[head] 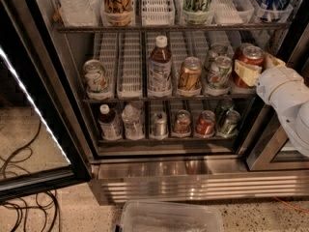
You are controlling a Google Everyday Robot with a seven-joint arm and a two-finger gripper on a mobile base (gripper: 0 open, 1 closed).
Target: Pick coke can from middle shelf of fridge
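Observation:
The fridge (193,180) stands open. The coke can (249,56), red with a silver top, is at the far right of the middle shelf (130,98). My gripper (257,69) reaches in from the right. One cream finger (245,75) lies across the can's front and the other (273,61) sits at its right side, so the jaws are closed on the can. The can is lifted a little off the shelf. A green-and-white can (219,72) stands just left of it.
The middle shelf also holds an orange can (189,74), a tea bottle (159,66) and another green-and-white can (95,76). Bottles and cans fill the shelves above and below. The glass door (34,129) hangs open at left. Cables (24,207) and a clear bin (169,219) lie on the floor.

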